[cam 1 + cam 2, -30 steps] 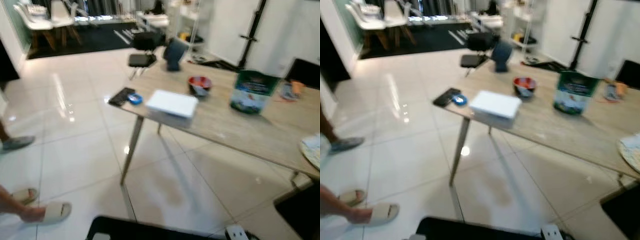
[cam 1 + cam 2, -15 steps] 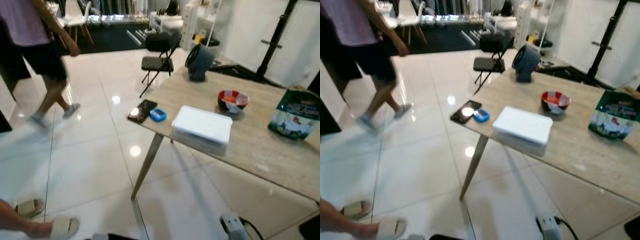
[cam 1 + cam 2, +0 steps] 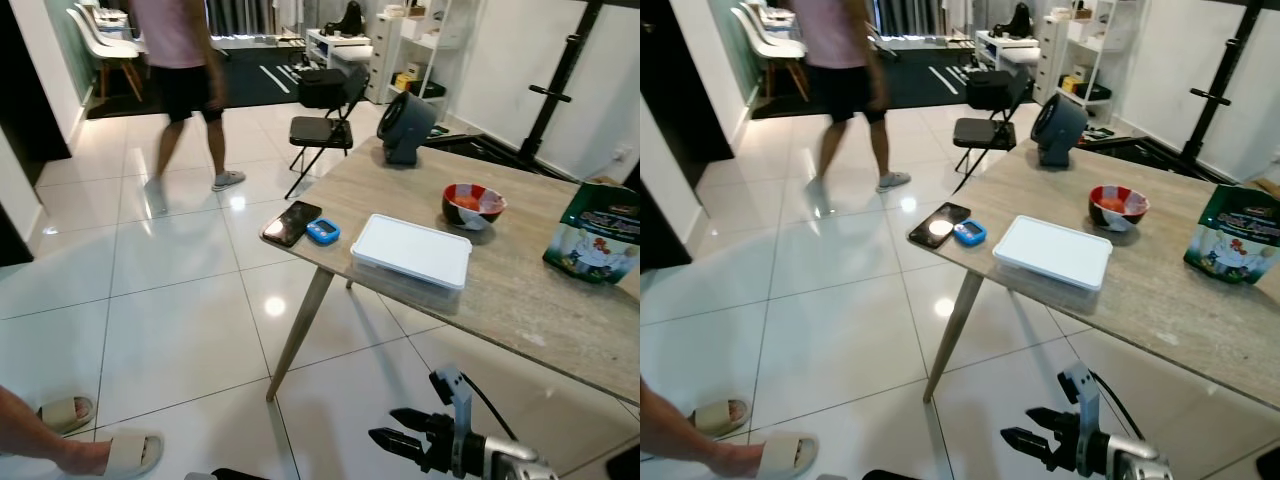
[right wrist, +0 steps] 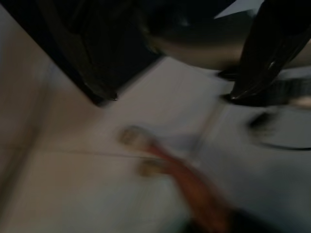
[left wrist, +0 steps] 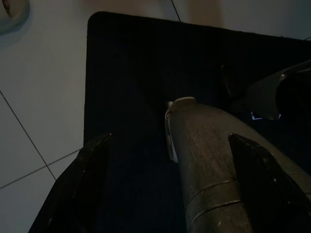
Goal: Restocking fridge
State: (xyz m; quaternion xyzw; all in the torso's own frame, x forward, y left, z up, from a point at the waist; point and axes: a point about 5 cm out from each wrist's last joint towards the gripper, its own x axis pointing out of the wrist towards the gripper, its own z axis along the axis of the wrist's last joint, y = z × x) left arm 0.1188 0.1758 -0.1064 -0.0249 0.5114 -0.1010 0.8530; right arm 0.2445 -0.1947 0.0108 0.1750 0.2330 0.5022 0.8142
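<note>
While no writing can be read on it, the green bag (image 3: pixel 596 232) stands upright at the far right of the wooden surface (image 3: pixel 540 300), its printed label too small to make out. The white lidded container (image 3: pixel 411 251) lies flat near the surface's front edge, its long axis running from the phone side toward the bag. Just beside its left end sit a blue gadget (image 3: pixel 322 232) and a dark phone (image 3: pixel 291 222), touching or nearly so. A red bowl (image 3: pixel 474 203) stands behind the container, and a dark round fan (image 3: pixel 401 124) at the back corner.

Since half a second ago the person (image 3: pixel 186 80) in the pink top has walked farther off across the white floor (image 3: pixel 150 300), and the right gripper (image 3: pixel 392 443) has come into sight low in front, fingers apart and empty, pointing left. The left gripper (image 5: pixel 167 184) hangs over a black mat (image 5: pixel 131 97), fingers wide apart. A sandalled foot (image 3: pixel 100 455) rests at lower left.
</note>
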